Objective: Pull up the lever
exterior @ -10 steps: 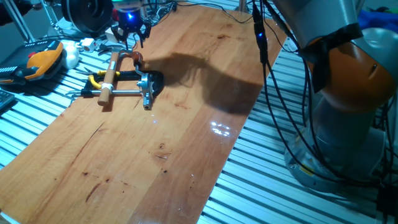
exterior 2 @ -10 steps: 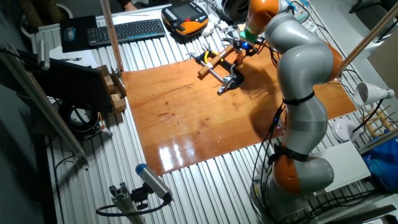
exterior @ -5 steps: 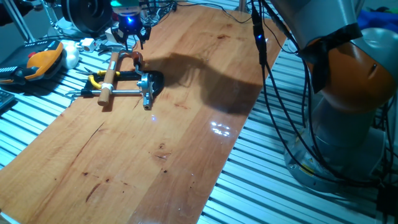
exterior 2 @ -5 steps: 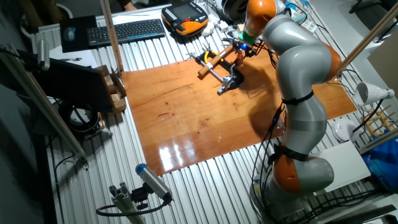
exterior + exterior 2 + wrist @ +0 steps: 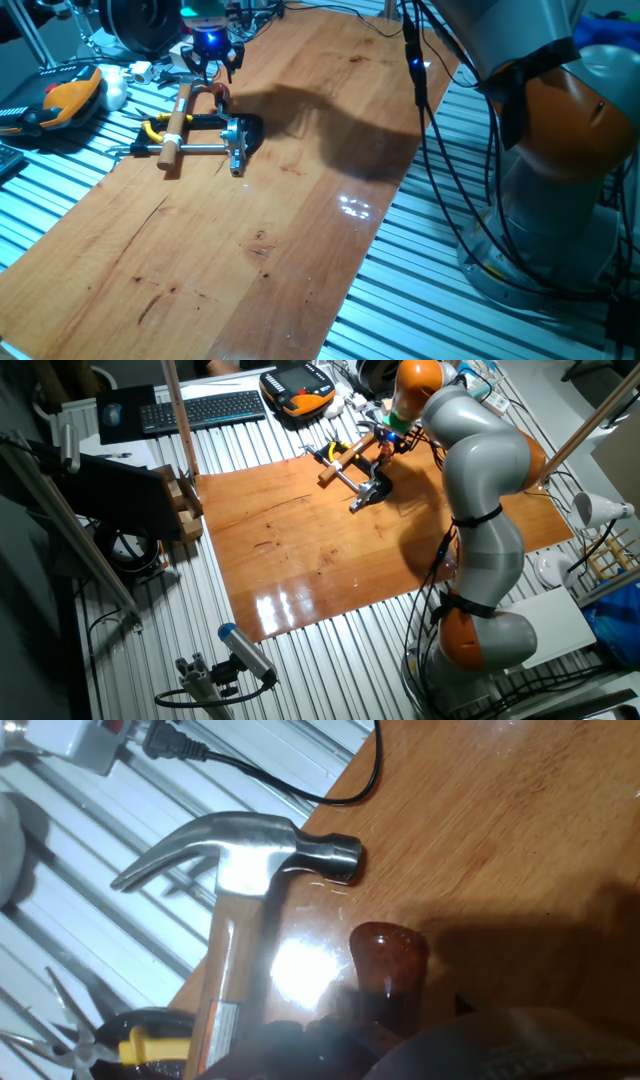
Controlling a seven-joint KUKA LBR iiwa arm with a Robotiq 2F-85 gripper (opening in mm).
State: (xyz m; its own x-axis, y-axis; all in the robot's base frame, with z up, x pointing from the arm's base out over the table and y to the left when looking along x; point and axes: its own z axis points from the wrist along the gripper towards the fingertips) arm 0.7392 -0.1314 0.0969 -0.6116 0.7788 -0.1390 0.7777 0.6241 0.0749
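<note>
One lever (image 5: 212,92) sits at the surface's (image 5: 300,200) far corner, beside the hammer (image 5: 245,880). I hover my tool (image 5: 211,62) just above it, ready to hook underneath; its opening I cannot tell.

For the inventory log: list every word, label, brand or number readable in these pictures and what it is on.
No text can be read.
Hammer handle sticker: small label, print too blurred to read.
Keyboard: key legends too small.
Orange-and-black handheld unit: no marking legible.
</note>
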